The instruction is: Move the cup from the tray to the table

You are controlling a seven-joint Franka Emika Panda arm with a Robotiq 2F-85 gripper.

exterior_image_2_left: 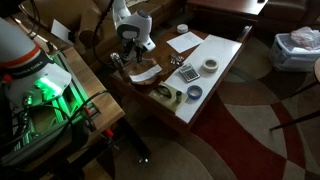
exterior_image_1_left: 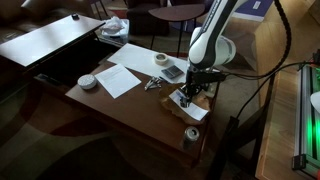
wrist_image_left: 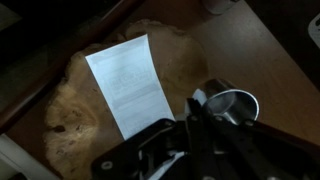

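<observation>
Tabletop (exterior_image_1_left: 130, 105): dark brown wood, shown in both exterior views.
Round grey object (exterior_image_1_left: 88, 81): near the left end in an exterior view, just beside the large sheet (exterior_image_1_left: 120, 78).
Large sheet: white, lying flat.
Tape roll (exterior_image_1_left: 161, 60): flat near the far edge, next to the calculator (exterior_image_1_left: 173, 72).
Arm (exterior_image_1_left: 210, 40): white, bent down over the right end.
Hand (exterior_image_1_left: 190, 93): low over the small sheet (wrist_image_left: 130, 85); dark in the wrist view, entering from the bottom, tips right at the cup (wrist_image_left: 235, 103); clenched on it.
Tray (wrist_image_left: 70, 120): pale, rough-edged slab, left of centre in the wrist view.
Small sheet: white, printed, slantwise on the tray.
Cup: shiny metal, mouth up, right of the small sheet at the tray's right edge; unclear whether resting on tray or tabletop.
</observation>
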